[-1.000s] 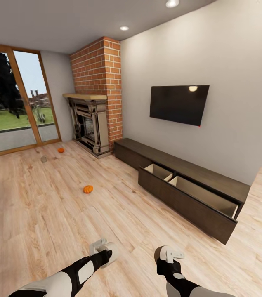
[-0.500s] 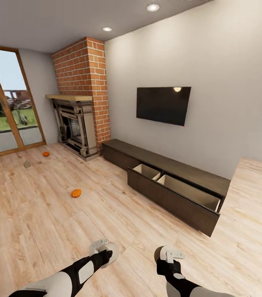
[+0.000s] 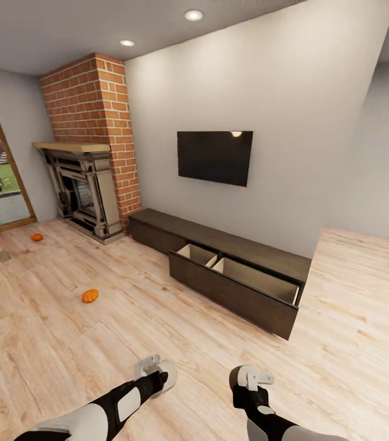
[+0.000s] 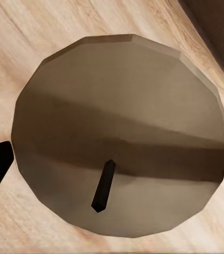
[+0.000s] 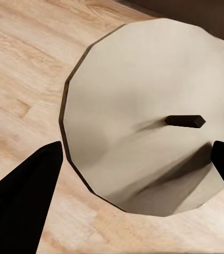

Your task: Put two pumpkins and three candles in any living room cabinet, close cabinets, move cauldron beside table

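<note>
No readable text, labels, brands or numbers appear anywhere.

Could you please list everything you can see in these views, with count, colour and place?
pumpkins: two, orange, on the floor; one mid-floor, one near the glass door
candles: three, grey; one on the floor by the far pumpkin, one between each gripper's fingers
cabinet: one, dark brown, along the wall, drawer open
fireplace: one, grey-black, under red brick
television: one, black, on the wall
left gripper: shut on a candle
right gripper: shut on a candle

Bright, even render light from ceiling spots [image 3: 193, 15]; wide-angle edge stretch.
</note>
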Controlling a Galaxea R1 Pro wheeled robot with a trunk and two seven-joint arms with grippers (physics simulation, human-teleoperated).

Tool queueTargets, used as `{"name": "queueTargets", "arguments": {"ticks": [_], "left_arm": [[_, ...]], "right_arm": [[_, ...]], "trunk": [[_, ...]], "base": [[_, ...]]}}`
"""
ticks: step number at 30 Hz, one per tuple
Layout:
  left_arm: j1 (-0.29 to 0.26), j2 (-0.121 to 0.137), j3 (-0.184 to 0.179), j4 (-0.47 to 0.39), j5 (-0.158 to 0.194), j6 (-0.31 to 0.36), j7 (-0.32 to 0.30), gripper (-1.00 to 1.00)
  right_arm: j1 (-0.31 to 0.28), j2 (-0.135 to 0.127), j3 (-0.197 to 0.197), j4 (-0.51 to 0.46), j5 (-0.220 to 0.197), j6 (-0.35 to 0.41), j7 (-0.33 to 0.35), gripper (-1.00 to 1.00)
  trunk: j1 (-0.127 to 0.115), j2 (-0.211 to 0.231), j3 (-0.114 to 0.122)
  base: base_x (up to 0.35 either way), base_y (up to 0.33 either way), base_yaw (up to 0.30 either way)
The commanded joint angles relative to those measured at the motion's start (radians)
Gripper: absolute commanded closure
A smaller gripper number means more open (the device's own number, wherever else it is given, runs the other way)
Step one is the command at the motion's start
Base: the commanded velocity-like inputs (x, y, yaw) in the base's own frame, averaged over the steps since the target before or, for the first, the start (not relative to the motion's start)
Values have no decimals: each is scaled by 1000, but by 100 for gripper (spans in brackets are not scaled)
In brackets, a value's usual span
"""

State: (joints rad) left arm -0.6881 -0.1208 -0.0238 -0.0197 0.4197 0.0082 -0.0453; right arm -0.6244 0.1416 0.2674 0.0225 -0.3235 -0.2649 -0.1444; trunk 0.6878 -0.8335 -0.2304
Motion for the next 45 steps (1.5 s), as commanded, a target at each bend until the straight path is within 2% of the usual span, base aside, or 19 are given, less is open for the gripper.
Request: {"name": "queueTargets", "arguments": {"ticks": [1,17,28,32,34,37,45], "left_arm": [[-1,0,-2,0,8,1,-4,100],[-1,-2,-2,0,8,1,-3,100],[-1,-9,-2,0,8,0,-2,100],[5,3,-1,0,9,0,-1,100],[54,32,-2,0,7,-1,-1,100],[76,55,-2,0,7,-2,-1,100],[86,64,-2,0,7,-3,-1,100]], "right_arm": [[-1,1,10,2,-7,-5,-1,100],[-1,1,10,2,-7,-4,-1,100],[-1,0,10,2,-7,-5,-1,100],[-1,0,9,1,-8,-5,-1,100],[-1,0,9,1,-8,-5,-1,100],[-1,-1,9,1,-8,-6,-1,100],[0,-2,9,1,-8,-8,-1,100]], "trunk": [[-4,6,2],[-65,118,57],[-107,195,91],[-123,223,104],[-130,237,110],[-142,258,120],[-172,314,145]], "base": [[0,0,-258],[0,0,-189],[0,0,-32],[0,0,0],[0,0,0],[0,0,0],[0,0,-1]]}}
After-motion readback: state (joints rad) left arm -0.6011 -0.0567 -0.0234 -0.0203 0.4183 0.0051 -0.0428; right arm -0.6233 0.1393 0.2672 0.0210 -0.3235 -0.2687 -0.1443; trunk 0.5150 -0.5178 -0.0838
